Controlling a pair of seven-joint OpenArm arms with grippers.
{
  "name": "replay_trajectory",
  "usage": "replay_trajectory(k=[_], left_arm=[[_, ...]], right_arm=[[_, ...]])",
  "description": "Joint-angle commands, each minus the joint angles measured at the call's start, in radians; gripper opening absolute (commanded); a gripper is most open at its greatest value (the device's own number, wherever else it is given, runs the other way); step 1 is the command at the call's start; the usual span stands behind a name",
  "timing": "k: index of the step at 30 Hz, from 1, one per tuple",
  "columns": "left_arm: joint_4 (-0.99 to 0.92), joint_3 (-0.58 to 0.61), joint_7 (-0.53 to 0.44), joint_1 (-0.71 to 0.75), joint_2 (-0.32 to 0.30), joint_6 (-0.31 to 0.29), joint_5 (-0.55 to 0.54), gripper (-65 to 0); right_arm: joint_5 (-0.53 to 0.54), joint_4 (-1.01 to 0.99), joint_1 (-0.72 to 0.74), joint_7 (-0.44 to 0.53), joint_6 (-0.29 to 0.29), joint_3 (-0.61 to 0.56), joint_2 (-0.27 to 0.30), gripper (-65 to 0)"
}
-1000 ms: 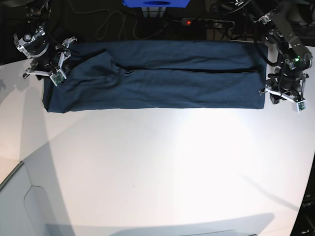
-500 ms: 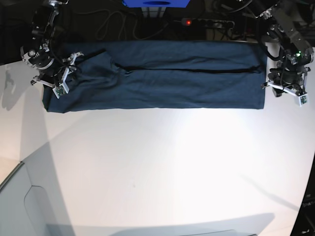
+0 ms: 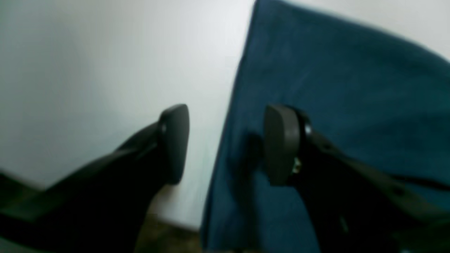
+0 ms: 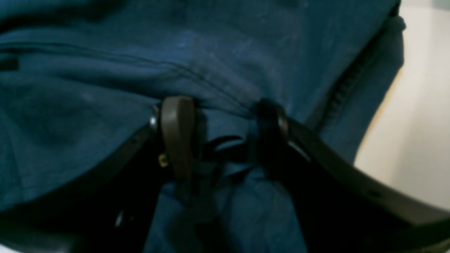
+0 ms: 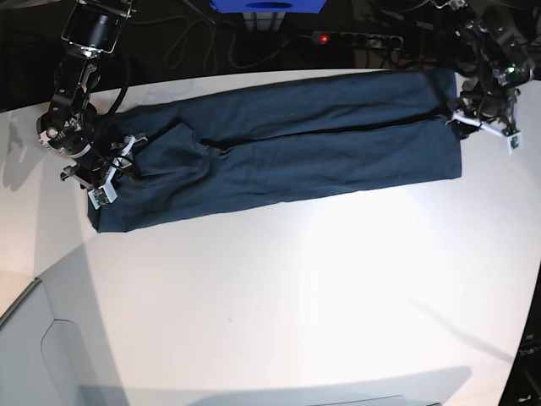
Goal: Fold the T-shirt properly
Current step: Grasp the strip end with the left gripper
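A: Where the T-shirt point(image 5: 279, 148) is concerned, a long folded band is seen stretched across the tabletop point(image 5: 279, 296) from 9 to 3 o'clock.

B: Cloth is clamped between the right gripper's point(image 4: 223, 137) fingers point(image 4: 177, 137) at 9 o'clock. The left gripper's point(image 3: 225, 144) fingers point(image 3: 174, 142) are held apart at the hem, nothing gripped.

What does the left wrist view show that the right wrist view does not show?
Only the left wrist view: the left pincer open, one finger over bare white table, the other over the T-shirt, whose straight edge runs between them.

Only the right wrist view: the right pincer with bunched cloth gathered between its fingers, and a stitched hem.

Both: the dark blue T-shirt and some white table.
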Motion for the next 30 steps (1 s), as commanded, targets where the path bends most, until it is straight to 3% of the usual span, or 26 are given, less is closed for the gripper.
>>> replay_trajectory(k=[1, 9, 21, 27, 30], left_arm=[[0.016, -0.007, -0.018, 0.007, -0.014, 0.000, -0.024, -31.8], [-0.061, -0.002, -0.019, 0.014, -0.016, 0.000, -0.064, -31.8], [-0.144, -0.001, -0.021, 0.010, -0.023, 0.000, -0.064, -32.4], [-0.144, -0.001, -0.021, -0.007, -0.019, -0.001, -0.064, -49.5], [-0.144, -0.001, -0.021, -0.018, -0.016, -0.001, -0.064, -54.7]], right_arm=[[-0.047, -0.007, -0.002, -0.059, 0.019, -0.006, 0.003, -39.1], [-0.047, -0.007, 0.003, -0.059, 0.019, -0.080, 0.003, -39.1], [-0.047, -0.007, 0.003, -0.059, 0.019, -0.072, 0.003, -39.1], [-0.047, -0.007, 0.003, -0.059, 0.019, -0.072, 0.003, -39.1], [-0.047, -0.007, 0.003, -0.059, 0.019, -0.072, 0.003, -39.1]])
